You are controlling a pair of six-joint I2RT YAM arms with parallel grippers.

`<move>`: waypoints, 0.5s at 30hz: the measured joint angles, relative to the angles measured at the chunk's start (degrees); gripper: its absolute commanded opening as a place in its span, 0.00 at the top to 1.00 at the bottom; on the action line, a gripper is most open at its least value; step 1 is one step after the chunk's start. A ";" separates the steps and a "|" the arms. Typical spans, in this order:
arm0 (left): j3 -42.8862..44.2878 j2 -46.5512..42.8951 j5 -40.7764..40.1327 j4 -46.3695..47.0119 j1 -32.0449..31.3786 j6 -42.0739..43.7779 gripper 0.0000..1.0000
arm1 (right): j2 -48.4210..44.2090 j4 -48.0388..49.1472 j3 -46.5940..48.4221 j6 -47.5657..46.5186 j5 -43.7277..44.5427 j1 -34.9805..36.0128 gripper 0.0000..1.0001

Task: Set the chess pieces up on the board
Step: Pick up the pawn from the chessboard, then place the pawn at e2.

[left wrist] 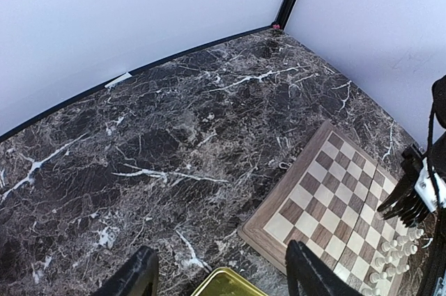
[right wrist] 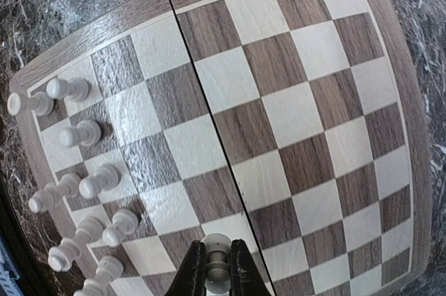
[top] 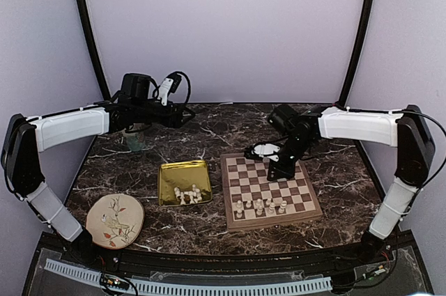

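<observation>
one chess piece (right wrist: 217, 269) clamped in the right gripper (right wrist: 219, 251) above the board (right wrist: 300, 101).
shows the right jaws shut tight on that cream-white piece, with the checkered squares spreading ahead of them and a cluster of other pieces (right wrist: 83, 191) standing on the squares off to the jaws' left. finds the left gripper (left wrist: 219, 248) with jaws apart and nothing between them, above the dark marble table (left wrist: 160, 143), the corner of the gold tray (left wrist: 223, 285) just below the gap and the board ahead and to the jaws' right. shows more pieces (top: 189, 193) lying in the tray in the top view.
</observation>
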 measured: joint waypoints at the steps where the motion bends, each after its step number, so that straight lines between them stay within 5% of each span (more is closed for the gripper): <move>1: 0.00 0.00 0.04 -0.02 0.00 0.00 0.36 | -1.64 -0.07 -1.07 -0.17 0.09 -0.39 0.91; 7: 0.00 0.17 0.44 -0.07 0.00 0.04 0.37 | -9.44 0.02 -9.05 -2.03 -0.57 -1.29 0.91; 15: 0.00 0.72 1.09 -0.20 0.00 0.02 0.37 | -8.76 -0.50 -10.93 -3.78 -3.80 -0.55 0.91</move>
